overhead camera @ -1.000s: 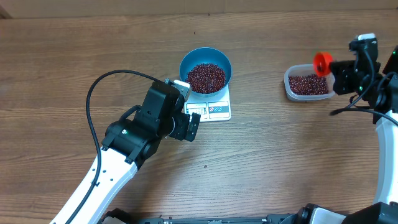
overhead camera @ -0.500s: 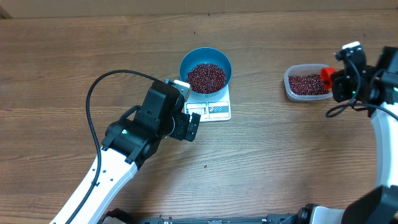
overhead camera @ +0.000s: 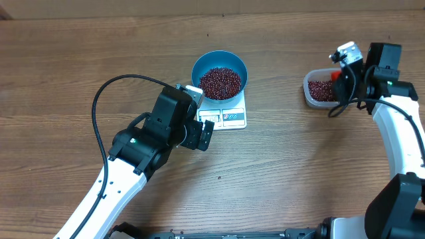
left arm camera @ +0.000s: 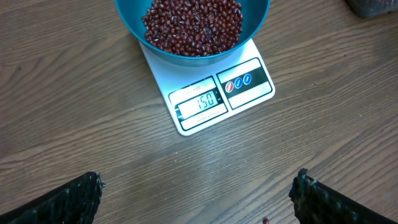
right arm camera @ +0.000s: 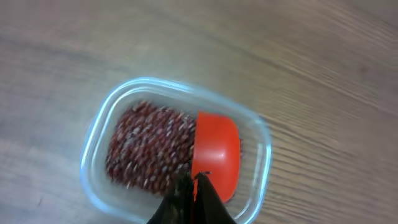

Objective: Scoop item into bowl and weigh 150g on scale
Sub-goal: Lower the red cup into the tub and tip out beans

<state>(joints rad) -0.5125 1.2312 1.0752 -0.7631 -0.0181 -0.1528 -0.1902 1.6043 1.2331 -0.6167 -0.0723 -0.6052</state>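
Note:
The blue bowl point(overhead camera: 196, 66) stands on the white scale point(overhead camera: 236, 105), holding a heap of dark red-brown beans point(overhead camera: 220, 81). In the left wrist view the bowl point(left arm camera: 130, 28) and scale point(left arm camera: 158, 68) lie ahead, and the display point(left arm camera: 199, 101) reads 150. My left gripper point(overhead camera: 206, 133) rests just left of the scale's front, open and empty point(left arm camera: 196, 199). My right gripper point(overhead camera: 342, 76) is shut on a red scoop point(right arm camera: 216, 152), which is held above the clear tub point(right arm camera: 93, 143) and its beans point(right arm camera: 146, 152).
The clear tub point(overhead camera: 312, 93) stands at the right, apart from the scale. One stray bean point(left arm camera: 265, 219) lies on the wood between the left fingers. The left arm's black cable point(overhead camera: 99, 99) loops over the table's left side.
The right arm has swung left and brought the red scoop lower over the clear tub. The left arm, bowl and scale have not moved.

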